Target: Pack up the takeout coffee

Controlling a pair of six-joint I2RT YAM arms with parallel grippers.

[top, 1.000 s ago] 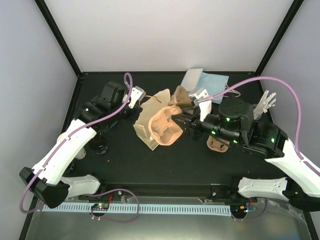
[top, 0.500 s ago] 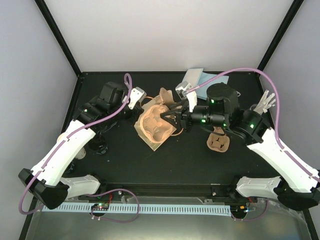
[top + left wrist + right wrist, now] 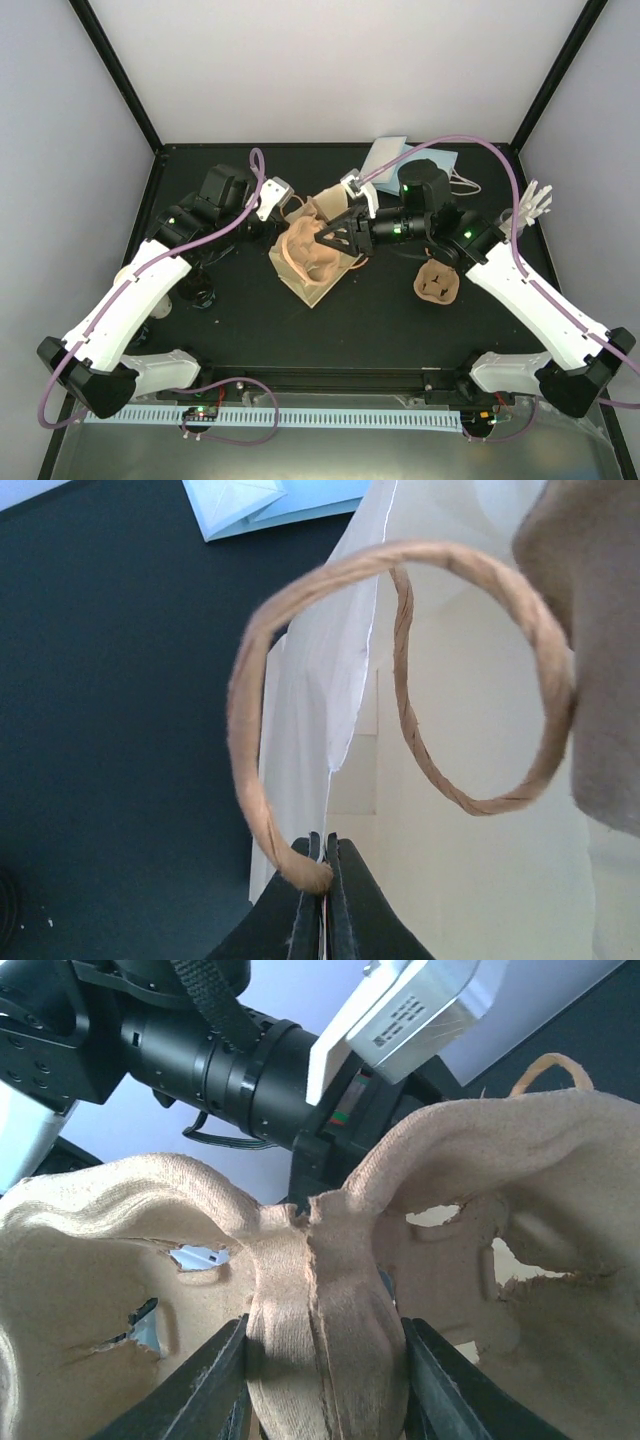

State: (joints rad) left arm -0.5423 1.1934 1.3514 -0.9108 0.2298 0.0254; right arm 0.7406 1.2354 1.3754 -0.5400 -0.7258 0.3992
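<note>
The tan paper bag (image 3: 318, 287) stands open at the table's middle. My left gripper (image 3: 283, 205) is shut on its rim beside a twine handle (image 3: 250, 740); the left wrist view shows the bag's pale inner wall (image 3: 460, 830) pinched at the left gripper (image 3: 322, 842). My right gripper (image 3: 342, 238) is shut on the centre ridge of a brown moulded-pulp cup carrier (image 3: 308, 250) and holds it tilted at the bag's mouth. In the right wrist view the right gripper (image 3: 325, 1360) clamps the carrier (image 3: 330, 1290). The takeout coffee does not show clearly.
A second pulp carrier (image 3: 437, 283) lies right of the bag. Blue and white papers (image 3: 400, 158) lie at the back. A white fork-like piece (image 3: 535, 203) sits at the far right. A dark round shape (image 3: 197, 292) and something cream (image 3: 125, 275) sit by the left arm.
My right gripper has moved left with the carrier, from right of the bag to its mouth. The left gripper has kept its hold on the bag's rim.
</note>
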